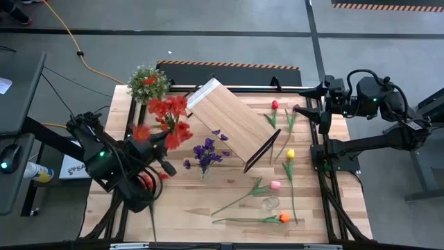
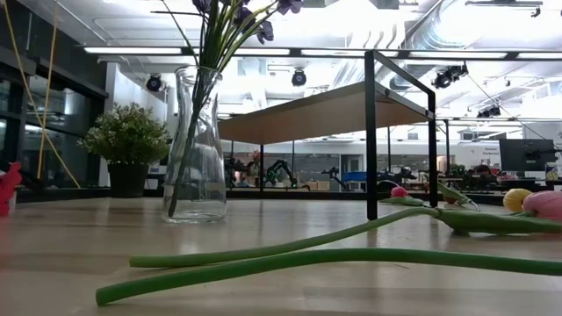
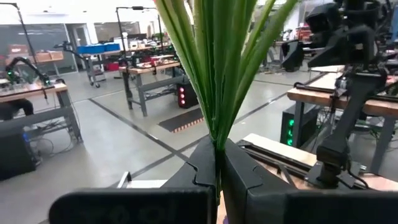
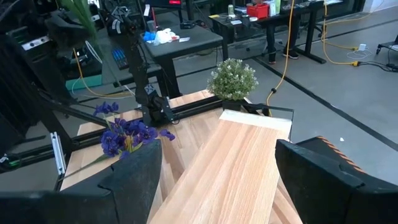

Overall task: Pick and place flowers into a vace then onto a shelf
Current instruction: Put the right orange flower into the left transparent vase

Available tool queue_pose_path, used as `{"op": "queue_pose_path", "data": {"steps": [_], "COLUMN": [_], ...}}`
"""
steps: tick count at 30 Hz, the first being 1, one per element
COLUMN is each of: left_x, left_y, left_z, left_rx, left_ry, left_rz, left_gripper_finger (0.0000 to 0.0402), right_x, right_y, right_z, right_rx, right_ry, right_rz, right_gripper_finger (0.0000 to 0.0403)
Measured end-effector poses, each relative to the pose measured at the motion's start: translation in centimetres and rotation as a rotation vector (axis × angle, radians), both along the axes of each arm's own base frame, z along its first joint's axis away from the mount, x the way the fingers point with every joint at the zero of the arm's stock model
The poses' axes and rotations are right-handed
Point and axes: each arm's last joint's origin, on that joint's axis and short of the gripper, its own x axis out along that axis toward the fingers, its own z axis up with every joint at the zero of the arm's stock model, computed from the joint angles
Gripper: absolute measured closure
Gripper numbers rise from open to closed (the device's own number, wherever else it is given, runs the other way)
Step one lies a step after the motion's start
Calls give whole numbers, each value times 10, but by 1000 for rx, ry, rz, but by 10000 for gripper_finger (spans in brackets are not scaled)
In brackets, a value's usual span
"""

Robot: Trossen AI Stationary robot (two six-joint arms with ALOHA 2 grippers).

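Watching from the side, the left gripper [image 3: 217,171] has its fingers clamped tight on the stems of the red flower spray [image 1: 168,114], blossoms fanning out just past the fingertips. The vase [image 2: 195,145] with the purple sprigs [image 1: 205,153] stands a little beyond it, next to the tilted shelf [image 1: 232,121]. I'd say carry the upright stems over the vase first, then lower them straight in so the vase doesn't tip. The right gripper [image 1: 320,110] waits off at the far side, fingers spread, empty.
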Motion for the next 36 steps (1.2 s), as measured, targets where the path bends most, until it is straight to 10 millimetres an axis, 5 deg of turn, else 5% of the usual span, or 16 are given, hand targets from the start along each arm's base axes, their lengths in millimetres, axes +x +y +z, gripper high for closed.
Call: {"op": "queue_pose_path", "data": {"steps": [36], "left_x": [-12], "left_y": [34], "left_z": [-108], "left_rx": [-198], "left_ry": [-235], "left_rz": [79], "left_gripper_finger": [363], "right_x": [0], "right_y": [0], "right_z": [0], "right_rx": [2], "right_ry": [-1], "right_rz": [11], "right_gripper_finger": [100]}}
